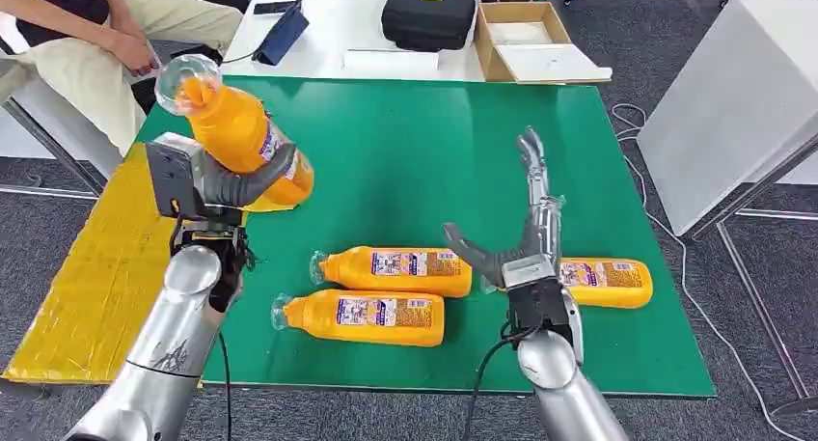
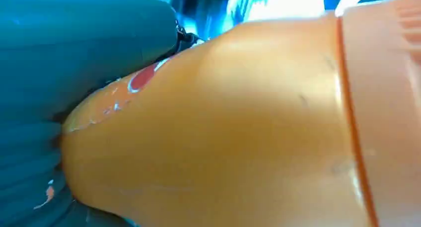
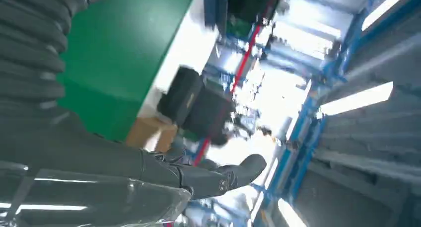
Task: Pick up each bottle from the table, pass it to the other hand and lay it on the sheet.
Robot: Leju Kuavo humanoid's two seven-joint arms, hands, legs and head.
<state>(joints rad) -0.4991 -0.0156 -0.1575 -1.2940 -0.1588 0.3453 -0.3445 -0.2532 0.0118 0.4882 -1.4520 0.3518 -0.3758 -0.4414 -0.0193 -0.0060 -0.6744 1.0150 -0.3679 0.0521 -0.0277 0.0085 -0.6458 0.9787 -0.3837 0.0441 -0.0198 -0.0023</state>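
Bottles, four in all, orange with printed labels: one raised in the left hand (image 1: 224, 185), three lying on the green counter (image 1: 415, 151). A yellow sheet (image 1: 92, 277) hangs over the counter's left end. Beyond it sit a white table with a black case (image 1: 428, 13) and an open cardboard box (image 1: 526, 41), grey carpet around, and a seated person (image 1: 106, 36) at far left.

The held bottle (image 1: 236, 132) tilts cap-up above the counter's left edge, the left hand's fingers wrapped round its lower body (image 2: 223, 137). Two lying bottles (image 1: 395, 271) (image 1: 367, 316) rest side by side at centre. The right hand (image 1: 521, 238) stands empty with fingers (image 3: 218, 180) spread, just before the third lying bottle (image 1: 608, 282).
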